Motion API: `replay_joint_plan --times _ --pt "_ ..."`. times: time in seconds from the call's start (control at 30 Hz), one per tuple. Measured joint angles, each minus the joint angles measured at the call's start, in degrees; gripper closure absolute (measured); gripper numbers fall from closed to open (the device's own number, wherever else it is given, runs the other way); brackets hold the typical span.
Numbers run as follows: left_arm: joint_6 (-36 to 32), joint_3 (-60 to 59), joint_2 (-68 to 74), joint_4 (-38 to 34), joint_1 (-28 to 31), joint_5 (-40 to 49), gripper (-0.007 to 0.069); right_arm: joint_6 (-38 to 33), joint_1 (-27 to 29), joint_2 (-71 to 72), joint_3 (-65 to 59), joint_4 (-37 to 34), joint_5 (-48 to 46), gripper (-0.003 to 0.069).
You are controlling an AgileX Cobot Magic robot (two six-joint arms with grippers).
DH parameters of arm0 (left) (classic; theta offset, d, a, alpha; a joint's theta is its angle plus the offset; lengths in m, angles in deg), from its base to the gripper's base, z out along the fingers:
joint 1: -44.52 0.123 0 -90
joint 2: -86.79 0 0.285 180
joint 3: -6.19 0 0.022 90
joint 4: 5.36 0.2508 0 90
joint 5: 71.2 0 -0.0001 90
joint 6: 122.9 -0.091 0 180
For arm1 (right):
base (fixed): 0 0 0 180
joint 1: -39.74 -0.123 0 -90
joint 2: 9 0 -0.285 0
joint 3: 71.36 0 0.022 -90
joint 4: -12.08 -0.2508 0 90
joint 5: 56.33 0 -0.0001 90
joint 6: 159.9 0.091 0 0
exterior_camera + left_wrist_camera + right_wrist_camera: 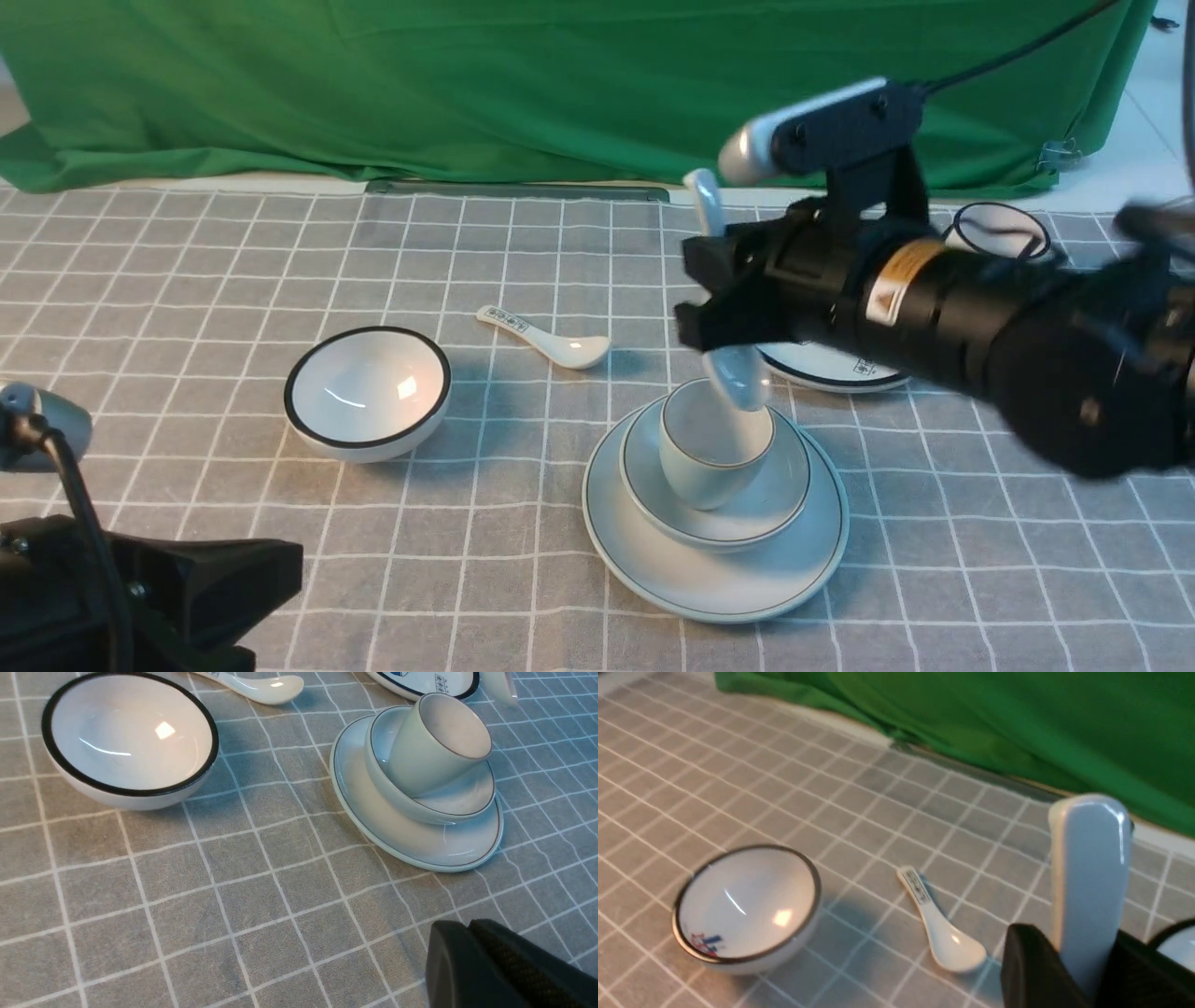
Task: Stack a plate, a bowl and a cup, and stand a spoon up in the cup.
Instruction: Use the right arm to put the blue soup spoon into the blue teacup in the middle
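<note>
The pale plate (653,551) lies at the front centre. The pale bowl (775,504) sits on it, and the pale cup (695,467) stands in the bowl. The stack shows in the left wrist view too: plate (373,812), bowl (462,802), cup (420,760). My right gripper (714,299) is shut on the plain spoon (738,378), held upright, its scoop at the cup's mouth and its handle (1087,868) pointing up. My left gripper (472,933) is shut and empty, low at the front left, apart from the stack.
A black-rimmed white bowl (367,392) stands left of the stack. A spoon with printed marks (551,341) lies behind it. A black-rimmed picture plate (831,369) and a black-rimmed cup (999,229) are at the back right. Green cloth (560,84) hangs behind.
</note>
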Motion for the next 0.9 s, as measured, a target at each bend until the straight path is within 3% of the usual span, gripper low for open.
replay_joint_plan --times 0.13,0.27,0.5,0.9 --pt "0.0 0.0 0.0 0.74 0.0 -0.55 0.0615 -0.91 -0.76 -0.52 -5.73 0.0 14.12 0.049" --pt "0.0 0.0 0.0 1.26 0.0 -1.96 0.0615 -0.98 -0.76 -2.41 -8.68 -0.07 22.06 0.049" --pt "0.0 0.0 0.0 1.32 0.0 -3.89 0.0615 -1.02 -0.77 -7.52 -9.16 -0.11 26.2 0.049" --pt "0.08 0.0 0.0 1.74 0.0 -3.93 0.0615 -1.09 -0.77 -9.03 -9.2 -0.13 25.6 0.049"
